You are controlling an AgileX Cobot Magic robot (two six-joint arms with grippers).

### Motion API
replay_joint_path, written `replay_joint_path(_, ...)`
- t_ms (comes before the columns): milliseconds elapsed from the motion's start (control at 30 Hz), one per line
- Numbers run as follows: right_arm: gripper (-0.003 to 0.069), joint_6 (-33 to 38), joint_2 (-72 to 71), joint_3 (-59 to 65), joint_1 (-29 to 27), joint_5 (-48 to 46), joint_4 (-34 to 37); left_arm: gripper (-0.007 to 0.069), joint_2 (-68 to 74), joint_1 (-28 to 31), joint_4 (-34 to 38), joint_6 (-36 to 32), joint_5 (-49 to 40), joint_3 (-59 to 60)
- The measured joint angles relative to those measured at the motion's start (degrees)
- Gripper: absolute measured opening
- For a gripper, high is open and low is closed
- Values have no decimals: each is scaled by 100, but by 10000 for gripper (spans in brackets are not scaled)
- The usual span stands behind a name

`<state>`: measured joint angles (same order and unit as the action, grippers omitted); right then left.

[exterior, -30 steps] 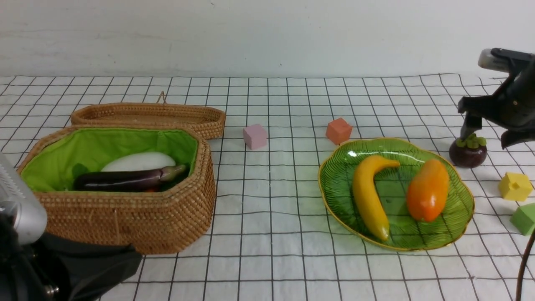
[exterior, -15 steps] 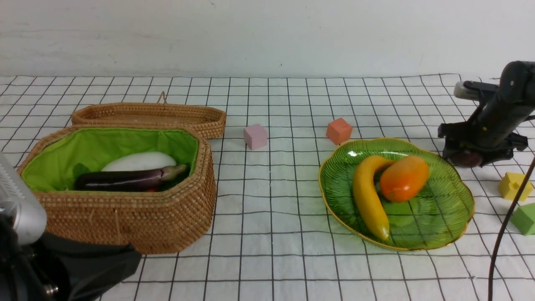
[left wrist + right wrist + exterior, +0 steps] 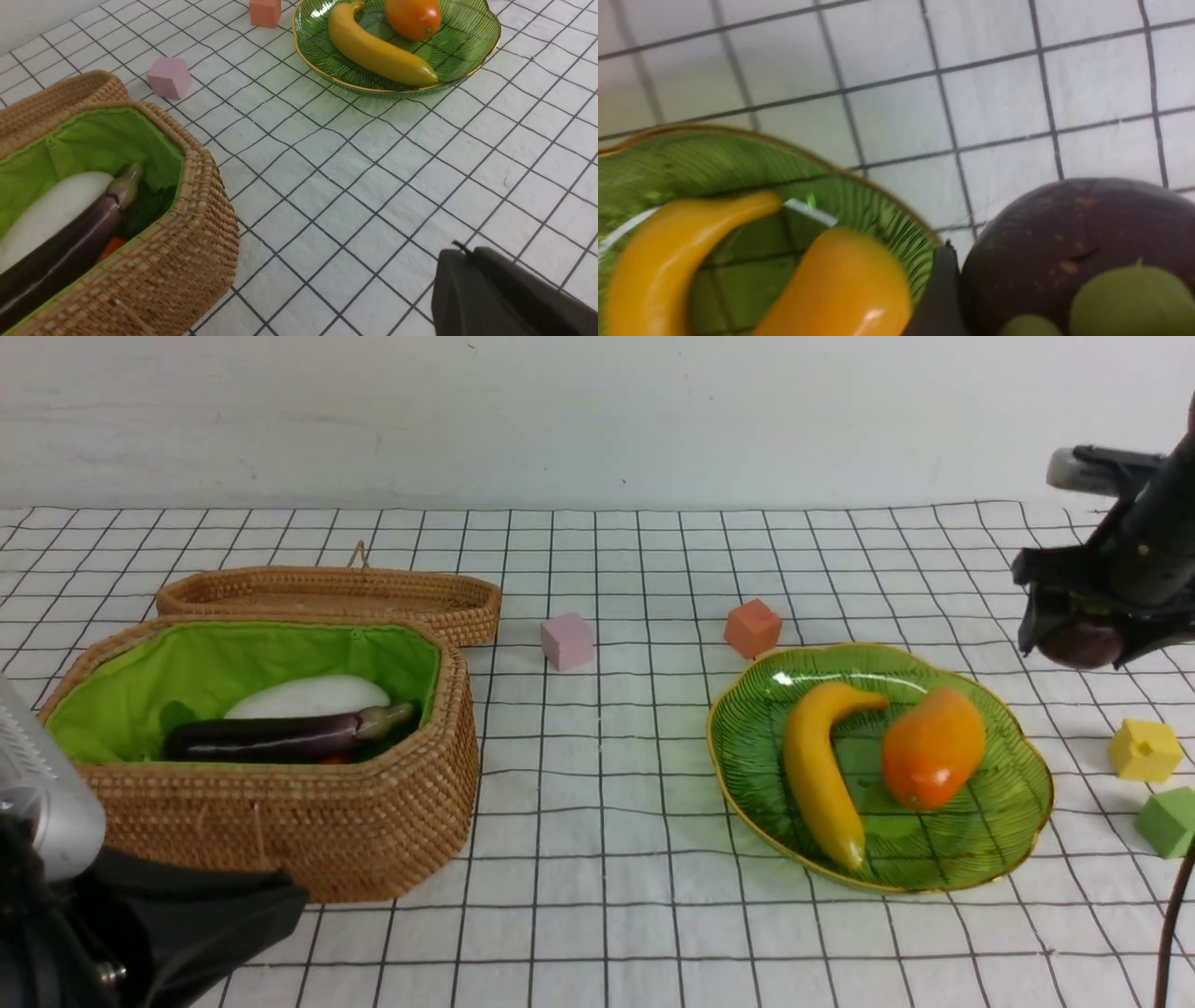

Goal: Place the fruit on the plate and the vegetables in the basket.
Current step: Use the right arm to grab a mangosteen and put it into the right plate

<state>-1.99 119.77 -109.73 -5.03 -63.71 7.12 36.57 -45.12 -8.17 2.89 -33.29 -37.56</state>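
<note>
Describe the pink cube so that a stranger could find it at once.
Start at the deep woven rattan basket with green lining on the left of the checked cloth. Beyond its far right corner sits the small pale pink cube. The rattan lid just to its left is its closest neighbour.

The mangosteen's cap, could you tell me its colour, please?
Green, on the mangosteen; clearest in the right wrist view.

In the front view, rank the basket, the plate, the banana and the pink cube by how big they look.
1. Basket, largest, though it also sits nearest the camera.
2. Plate, somewhat smaller in outline.
3. Banana, lying in the plate.
4. Pink cube, smallest; it sits farther back, which shrinks it a little more.
</note>
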Motion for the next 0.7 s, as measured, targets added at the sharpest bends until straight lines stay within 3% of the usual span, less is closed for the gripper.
replay_joint_path(300,598,-43,-1587,2267,1336,468,188,1,0,0,-40,0,18,0)
replay_joint_path(633,598,-284,-1386,2999,1615,852,130,7,0,0,0,0,13,0)
replay_joint_path(700,643,-296,-1357,2999,1615,879,130,8,0,0,20,0,13,0)
